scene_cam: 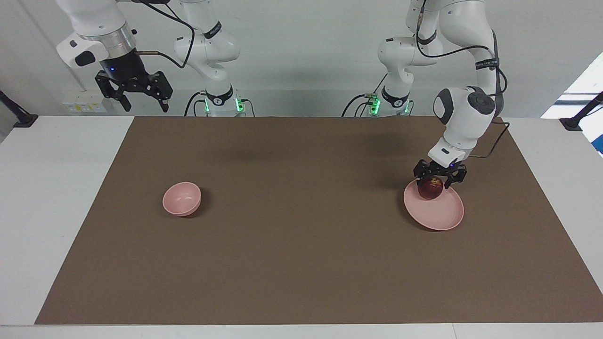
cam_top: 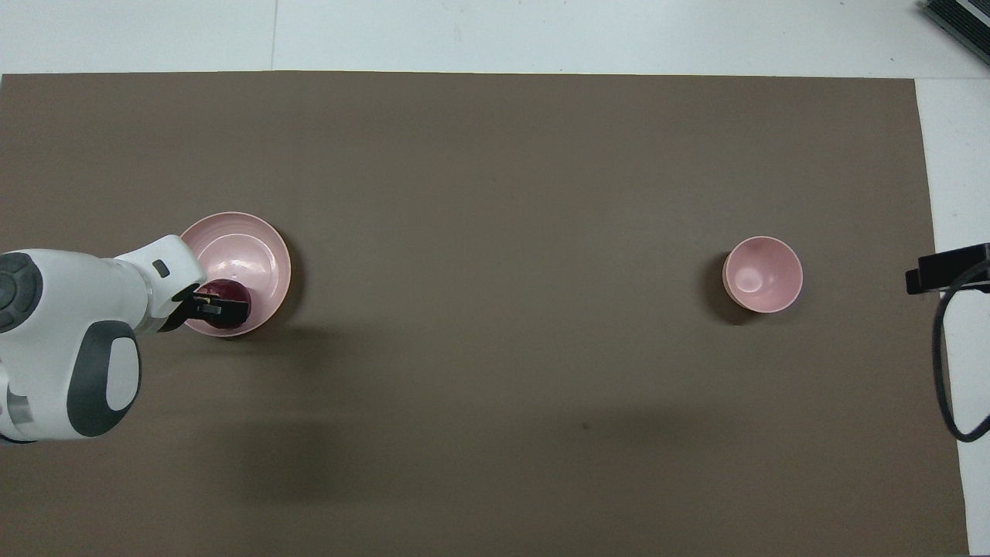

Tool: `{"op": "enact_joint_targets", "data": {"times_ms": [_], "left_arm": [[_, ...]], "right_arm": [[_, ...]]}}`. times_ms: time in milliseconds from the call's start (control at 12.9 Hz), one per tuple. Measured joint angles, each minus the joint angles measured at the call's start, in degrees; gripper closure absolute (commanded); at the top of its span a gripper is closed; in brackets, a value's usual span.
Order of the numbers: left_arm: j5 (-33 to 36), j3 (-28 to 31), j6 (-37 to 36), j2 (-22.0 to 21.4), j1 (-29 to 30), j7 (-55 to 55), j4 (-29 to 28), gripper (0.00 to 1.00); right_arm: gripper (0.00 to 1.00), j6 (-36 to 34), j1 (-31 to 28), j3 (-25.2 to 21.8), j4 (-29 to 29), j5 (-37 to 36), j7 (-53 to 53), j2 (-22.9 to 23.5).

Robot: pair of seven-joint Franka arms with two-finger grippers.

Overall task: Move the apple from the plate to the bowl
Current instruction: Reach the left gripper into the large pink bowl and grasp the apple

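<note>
facing view: the left gripper [scene_cam: 439,178] is down over the apple [scene_cam: 430,188], fingers spread wide to either side of it, not yet clamped. the apple sits on the plate [scene_cam: 440,213], at the rim nearest the robots. the bowl [scene_cam: 182,199] stands well apart, toward the right arm's end. the right gripper [scene_cam: 134,92] waits high up, fingers apart.

overhead view: the left gripper [cam_top: 210,308] covers most of the apple [cam_top: 234,295] (firm, smooth, likely to roll), so i'd pinch across its widest part.
</note>
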Motion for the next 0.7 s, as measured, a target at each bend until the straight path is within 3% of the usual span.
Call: {"op": "enact_joint_targets", "data": {"times_ms": [77,155,232,695], "left_arm": [[0.0,0.02,0.31,0.19,0.0,0.0,0.0,0.62],[-0.01,0.02,0.35,0.21,0.0,0.0,0.0,0.83],[-0.01,0.04,0.38,0.18,0.0,0.0,0.1,0.97],[-0.12,-0.36,0.31,0.13,-1.23,-0.11,2.61,1.0]], "right_arm": [[0.0,0.09,0.01,0.0,-0.25,0.02,0.0,0.0],[0.0,0.16,0.03,0.0,-0.4,0.04,0.0,0.0],[0.0,0.19,0.05,0.0,-0.46,0.06,0.0,0.0],[0.0,0.24,0.08,0.01,-0.67,0.91,0.0,0.0]]}}
